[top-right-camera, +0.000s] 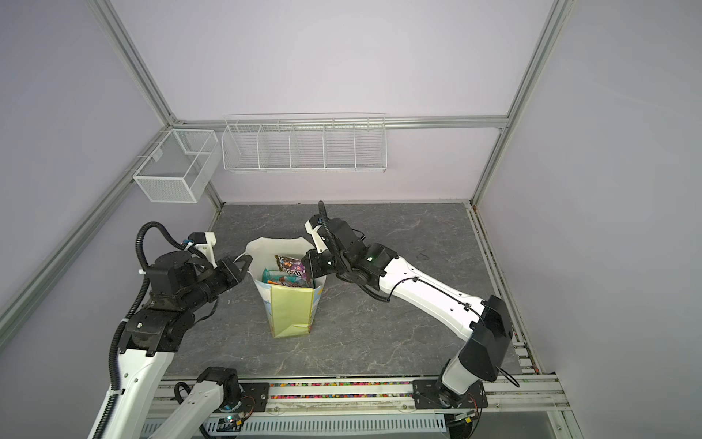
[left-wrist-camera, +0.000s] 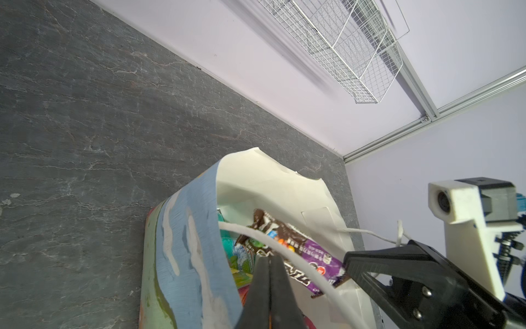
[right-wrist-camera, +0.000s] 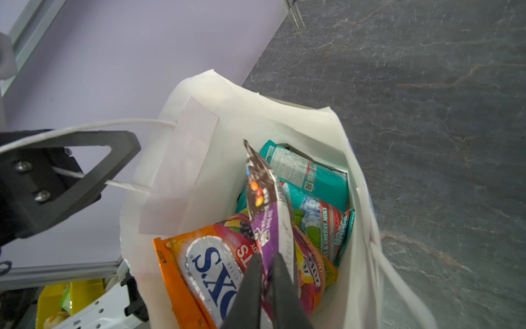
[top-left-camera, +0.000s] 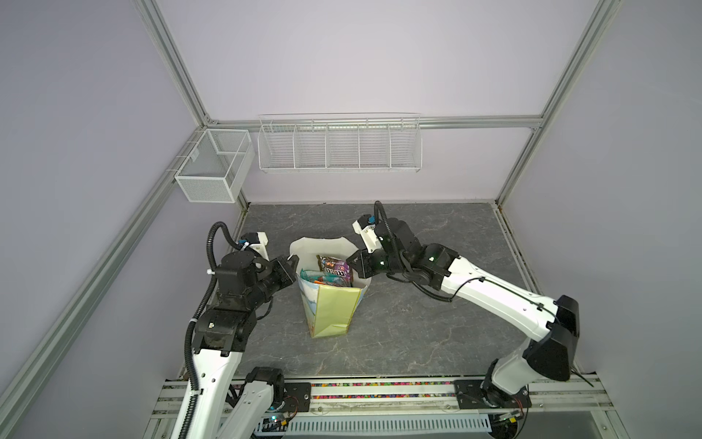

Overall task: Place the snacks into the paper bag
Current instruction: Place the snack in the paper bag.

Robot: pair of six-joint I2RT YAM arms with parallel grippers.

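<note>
The paper bag [top-left-camera: 334, 311] stands upright mid-way across the grey veined table [top-left-camera: 437, 323], matte and creased, its mouth gaping. Inside it crowd glossy, crinkled packets: an orange pouch [right-wrist-camera: 199, 270], teal pouches [right-wrist-camera: 313, 176] and a brown-purple pack [right-wrist-camera: 264, 199] on end. The left tool [left-wrist-camera: 269, 265] pinches the white cord handle [left-wrist-camera: 250, 233] at the bag's left rim. The right tool [right-wrist-camera: 267, 262] is narrowly parted around the brown-purple pack's end; I can't tell whether it grips.

Paper bag [top-left-camera: 334, 311] yellow-green side, white inside; pack [right-wrist-camera: 269, 228] brown-purple; pouch [right-wrist-camera: 176, 282] orange; tabletop [top-left-camera: 437, 323] grey-veined.
</note>
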